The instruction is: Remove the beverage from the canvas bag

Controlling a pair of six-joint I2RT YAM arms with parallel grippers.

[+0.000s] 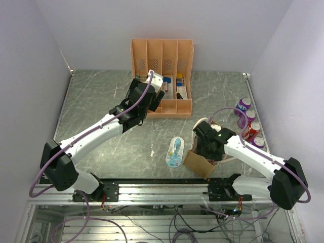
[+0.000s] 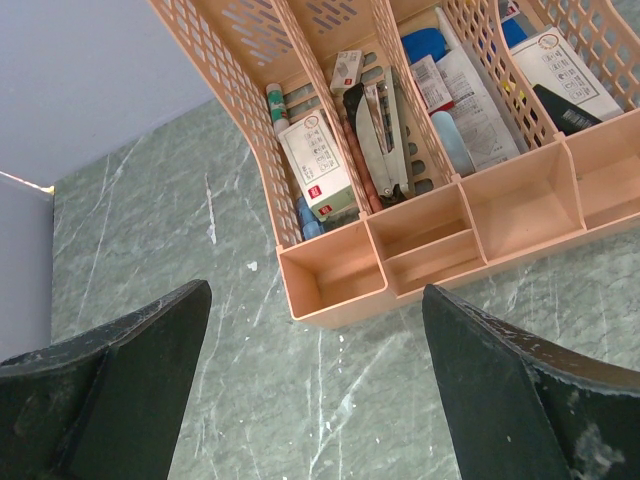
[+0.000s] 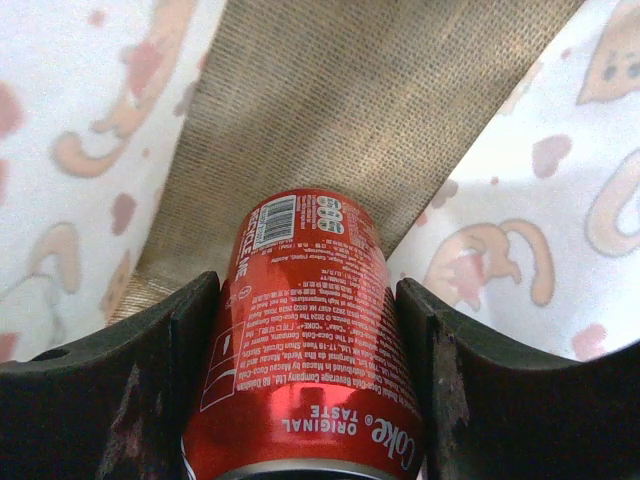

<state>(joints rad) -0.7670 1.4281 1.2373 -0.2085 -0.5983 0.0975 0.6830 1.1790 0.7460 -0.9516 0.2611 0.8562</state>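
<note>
The right gripper (image 3: 305, 300) reaches inside the bag (image 3: 380, 100), its fingers (image 3: 150, 390) pressed against both sides of a red Coke can (image 3: 300, 380) lying on the burlap. The bag stands on the near right of the table (image 1: 101, 101). More cans (image 1: 248, 121) lie just right of it. The left gripper (image 2: 315, 295) hangs wide open and empty at the near edge of the organizer (image 2: 520, 200), far centre.

Left arm (image 1: 96, 132) stretches forward, left fingers (image 2: 110, 390) spread wide; right arm (image 1: 253, 156) folds inward, right fingers (image 3: 140, 390) clamped.
</note>
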